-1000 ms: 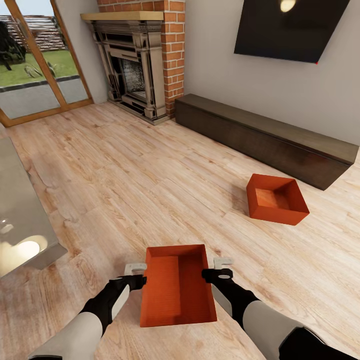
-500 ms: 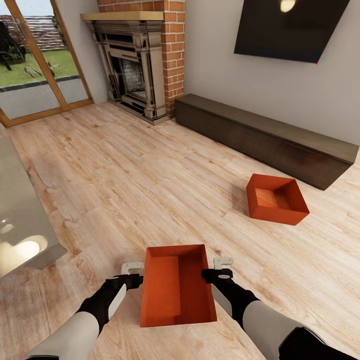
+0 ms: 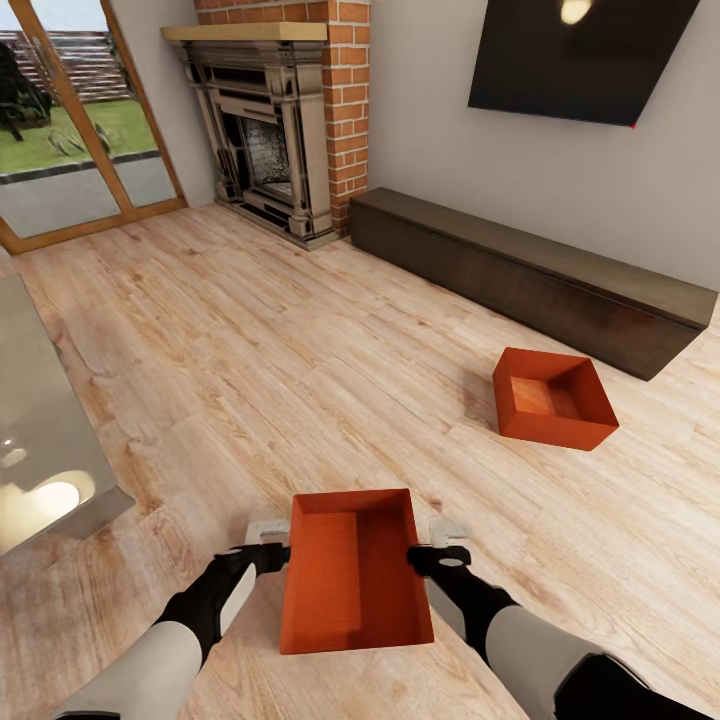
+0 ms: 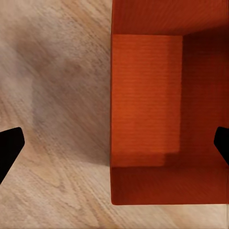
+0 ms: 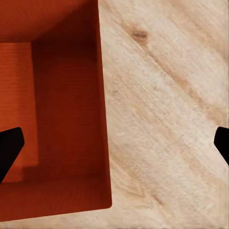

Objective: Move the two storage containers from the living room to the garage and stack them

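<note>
- From the head view you see the living room: the brick fireplace [image 3: 290, 120], the black TV [image 3: 585, 55], the long dark cabinet [image 3: 530, 275] along the wall, and the light plank floor [image 3: 250, 370].
- Your near storage container [image 3: 355, 585] sits on the planks between your two arms; the far storage container [image 3: 552, 398] lies well apart, near the cabinet's front.
- The left gripper [image 3: 268, 545] is at the near box's left wall and the right gripper [image 3: 445, 542] at its right wall.
- The left wrist view adds what the head cannot: the left gripper [image 4: 114, 148] is spread wide, its dark fingertips [image 4: 8, 150] at opposite edges, straddling one wall of the near storage container [image 4: 148, 100], one tip over bare wood and one over the box's inside.
- The right wrist view shows the same: the right gripper [image 5: 114, 148] released, fingertips [image 5: 9, 148] far apart across the wall of the near storage container [image 5: 67, 105].
- Both boxes are topless, and their visible insides are bare orange-red.
</note>
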